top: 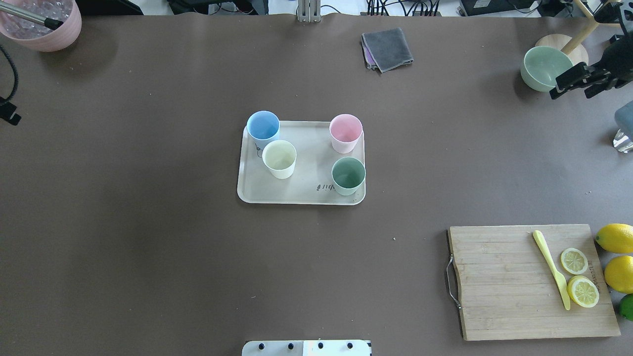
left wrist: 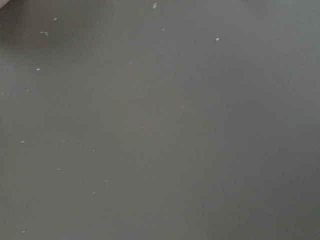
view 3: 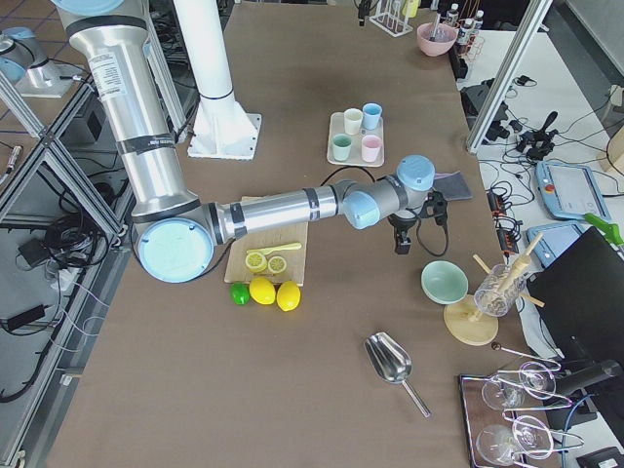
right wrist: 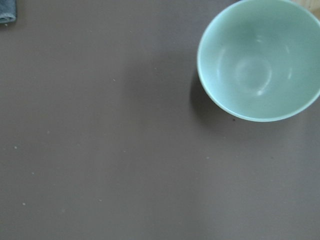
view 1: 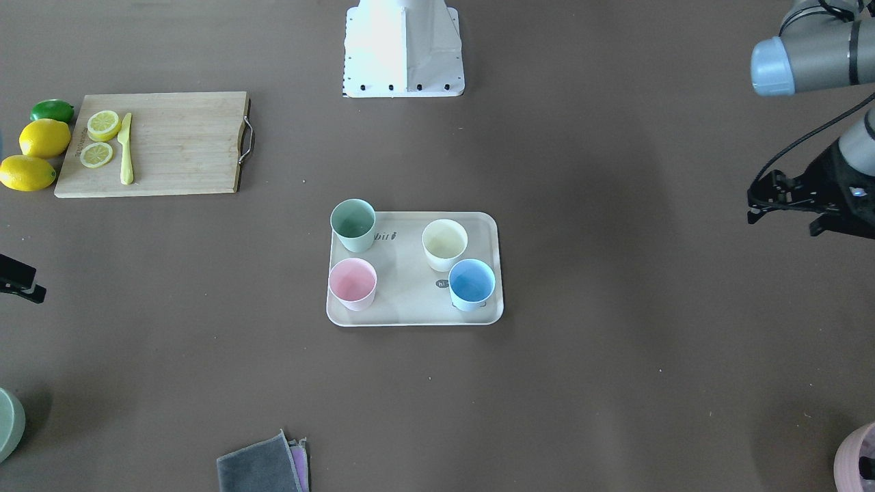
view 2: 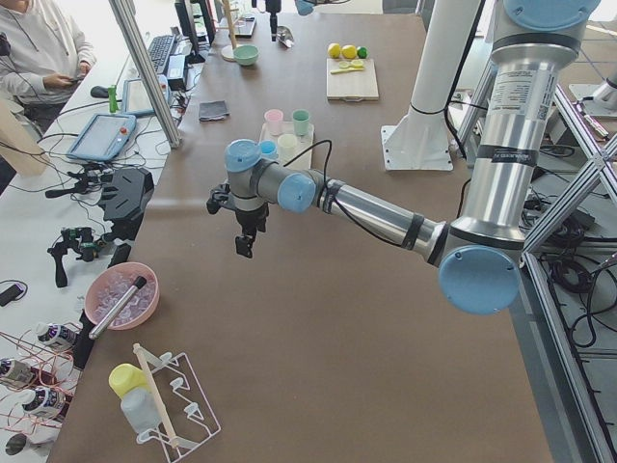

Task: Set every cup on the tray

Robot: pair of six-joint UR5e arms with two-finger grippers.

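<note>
Four cups stand upright on the tray in the middle of the tabletop: mint green cup, cream-white cup, pink cup, light blue cup. Left tool and right tool hover well apart from it, both released, grasping nothing.

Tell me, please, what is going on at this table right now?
The mint green cup, cream-white cup, pink cup and light blue cup all stand upright on the beige tray mid-table. The left gripper and the right gripper hang near opposite table ends, far from the tray, holding nothing. The task looks done.
</note>
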